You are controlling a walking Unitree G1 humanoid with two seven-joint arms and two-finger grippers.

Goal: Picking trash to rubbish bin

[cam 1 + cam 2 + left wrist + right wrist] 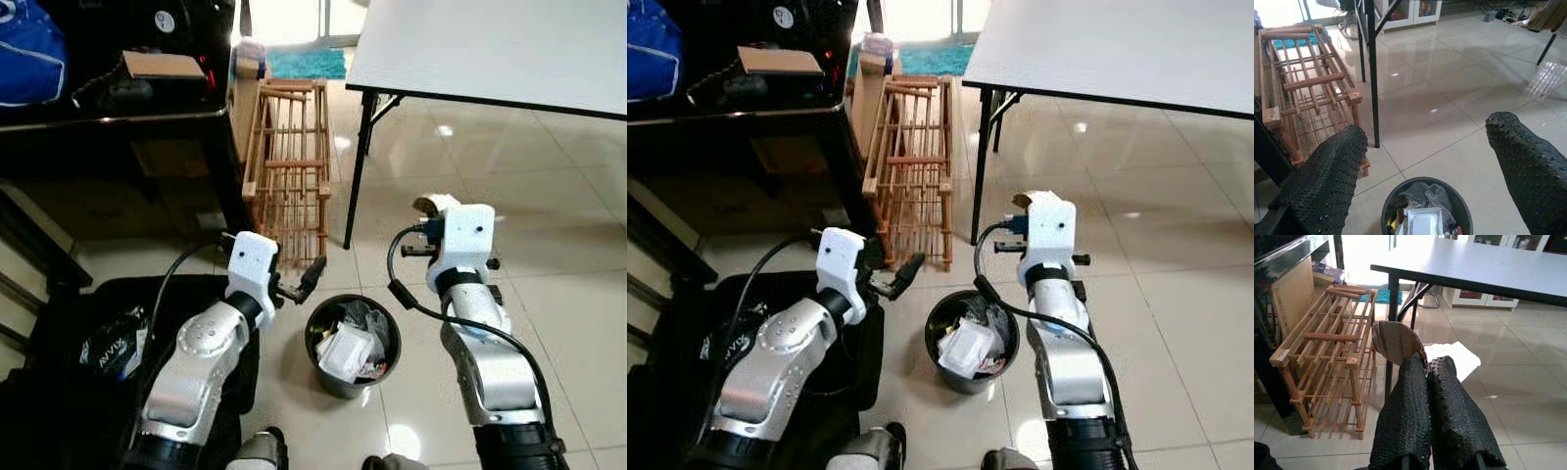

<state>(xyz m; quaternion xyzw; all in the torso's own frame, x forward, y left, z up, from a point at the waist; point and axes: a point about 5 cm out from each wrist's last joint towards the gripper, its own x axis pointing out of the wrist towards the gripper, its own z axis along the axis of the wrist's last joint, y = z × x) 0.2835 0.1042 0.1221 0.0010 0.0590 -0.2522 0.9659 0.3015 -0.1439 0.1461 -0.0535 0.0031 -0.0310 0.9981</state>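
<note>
Both silver arms sit nearest you in the head views, reaching forward over the tiled floor (568, 323). Between them stands the black rubbish bin (353, 345), round, upright, already holding a white rectangular tray and a grey wad. Your left gripper (306, 281) hangs just beside the bin's rim on its left, above floor level, fingers pointing forward, past the bin. Your right gripper (428, 208) is raised to the right of the bin and beyond it, with a scrap of brown-and-white trash (434, 204) peeking past its white wrist housing. Behind the bin: a wooden rack (291, 166) lying on the floor, a grey-topped surface (490, 49) on black legs to the right, a dark cabinet (118, 127) to the left. A black bag (108, 343) lies by your left arm.

Left wrist view: fingers (1327, 181) spread wide, released, nothing between them. The bin (1464, 215) sits below the gap, the rack (1308, 93) beyond it.

Right wrist view: fingers (1449, 416) clenched together, pinching the trash (1400, 342), a brown paper piece with white paper behind it, held up clear of the floor. The rack (1327, 367) and surface (1488, 264) stand beyond.
</note>
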